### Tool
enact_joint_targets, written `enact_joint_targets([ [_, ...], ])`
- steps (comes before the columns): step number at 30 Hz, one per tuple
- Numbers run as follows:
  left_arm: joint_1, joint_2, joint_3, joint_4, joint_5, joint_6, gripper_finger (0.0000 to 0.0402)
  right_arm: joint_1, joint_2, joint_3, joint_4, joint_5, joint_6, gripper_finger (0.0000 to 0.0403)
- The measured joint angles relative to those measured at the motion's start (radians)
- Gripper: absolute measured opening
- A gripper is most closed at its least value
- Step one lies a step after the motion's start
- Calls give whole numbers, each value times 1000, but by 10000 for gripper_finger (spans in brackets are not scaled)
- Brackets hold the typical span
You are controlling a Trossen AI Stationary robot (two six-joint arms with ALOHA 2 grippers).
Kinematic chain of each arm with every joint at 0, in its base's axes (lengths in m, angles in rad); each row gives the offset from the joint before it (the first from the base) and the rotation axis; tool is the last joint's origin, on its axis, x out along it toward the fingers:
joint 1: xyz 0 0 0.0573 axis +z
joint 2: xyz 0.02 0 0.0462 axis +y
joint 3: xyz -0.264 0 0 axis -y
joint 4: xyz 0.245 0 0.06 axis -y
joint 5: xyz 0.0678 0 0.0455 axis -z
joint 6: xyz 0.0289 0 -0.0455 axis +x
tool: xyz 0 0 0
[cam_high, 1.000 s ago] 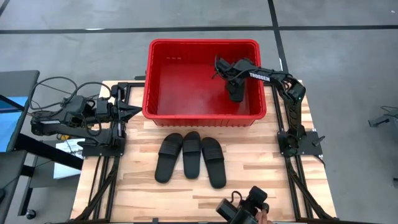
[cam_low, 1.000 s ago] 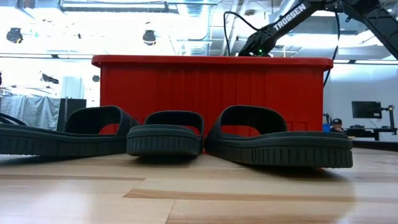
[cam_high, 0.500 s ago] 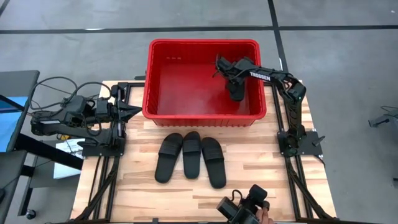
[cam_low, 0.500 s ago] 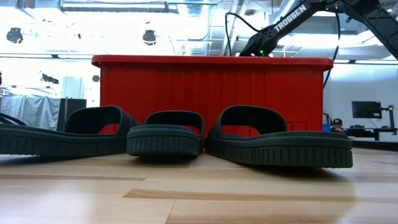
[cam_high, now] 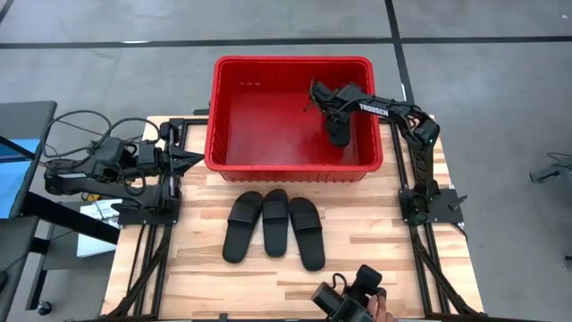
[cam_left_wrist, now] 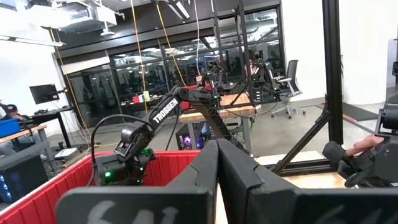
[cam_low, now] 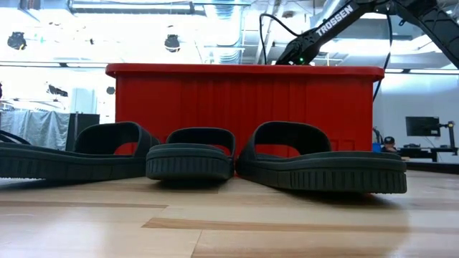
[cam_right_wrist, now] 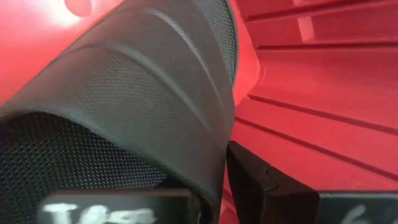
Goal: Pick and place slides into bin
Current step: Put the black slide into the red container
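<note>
Inside the red bin (cam_high: 291, 67), near its right wall: the right gripper (cam_high: 335, 119), lowered in with one black slide (cam_high: 338, 131) at its fingertips. In the right wrist view, that slide (cam_right_wrist: 118, 106) pressed close between the dark fingers (cam_right_wrist: 261, 183), the jaws only slightly parted, contact apparently not yet broken; whether fully let go, impossible to tell. Slide's long axis running roughly from the bin's far side toward its near wall, directly below the gripper, so the release probably needs nothing but wider jaws and a straight lift out. On the wooden worktop (cam_high: 375, 250), just in front of the bin's near wall: three more slides (cam_high: 273, 222), side by side, soles down, long axes pointing toward the bin, well apart from both grippers. Left gripper (cam_high: 190, 159) parked at the worktop's left edge, fingers (cam_left_wrist: 217, 168) pressed together, holding nothing. Middle and right-hand slides likely nearer the right arm's reach.
</note>
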Motion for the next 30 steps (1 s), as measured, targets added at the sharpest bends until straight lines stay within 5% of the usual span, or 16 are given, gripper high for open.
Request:
enact_joint_targets([
  [15,0,0,0,0,0,0,0,-9,0,0,-2,-1,0,49],
  [30,0,0,0,0,0,0,0,-10,0,0,-3,0,0,131],
])
